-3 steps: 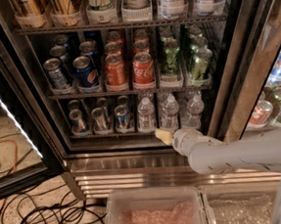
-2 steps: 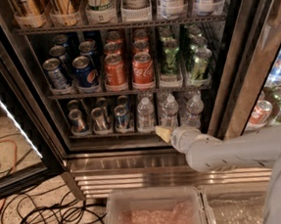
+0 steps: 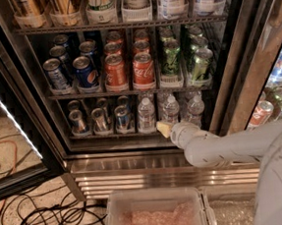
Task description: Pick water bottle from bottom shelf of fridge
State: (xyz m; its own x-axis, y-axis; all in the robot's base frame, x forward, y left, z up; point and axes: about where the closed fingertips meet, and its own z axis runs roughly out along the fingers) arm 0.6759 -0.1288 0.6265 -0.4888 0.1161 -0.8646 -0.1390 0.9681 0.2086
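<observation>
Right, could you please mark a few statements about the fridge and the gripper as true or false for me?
1. The gripper is at the front of the bottom shelf, close to a water bottle. True.
2. On that shelf the bottles are the leftmost items. False: silver cans stand to their left.
3. The fridge is shut. False: its door stands open.
4. Red cola cans stand on the rack above the bottom shelf. True.

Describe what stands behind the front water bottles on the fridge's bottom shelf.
Tops of more bottles show behind the front water bottles; their bodies are covered. The end effector sits before the bottom shelf.
</observation>
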